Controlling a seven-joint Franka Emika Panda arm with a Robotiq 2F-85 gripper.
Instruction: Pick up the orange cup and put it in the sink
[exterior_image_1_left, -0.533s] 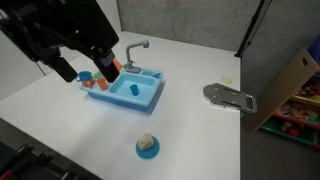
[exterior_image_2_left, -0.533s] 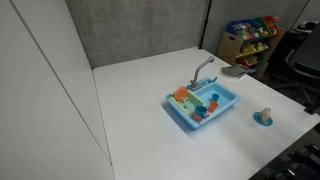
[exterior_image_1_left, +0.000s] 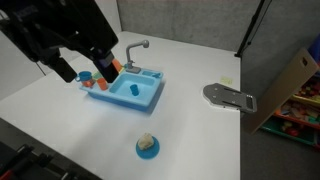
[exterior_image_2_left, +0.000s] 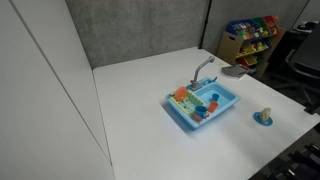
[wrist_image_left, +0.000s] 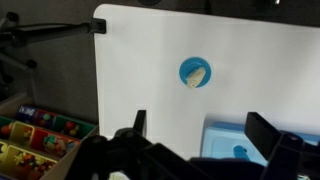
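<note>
Orange cup: small, smooth plastic, by sink's end.
Sink: bright blue rectangular tray, curved grey faucet.
My claw: fingers spread, empty.
Change: nothing moved.

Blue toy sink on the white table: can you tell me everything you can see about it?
The bright blue plastic toy sink is a rectangular tray with a sunken basin and a grey curved faucet rising from its back edge. It sits flat on the white table. Small toy pieces lie in it: a small light-blue cup in the basin and an orange piece at one end. In an exterior view the black robot arm hides part of that end.
</note>
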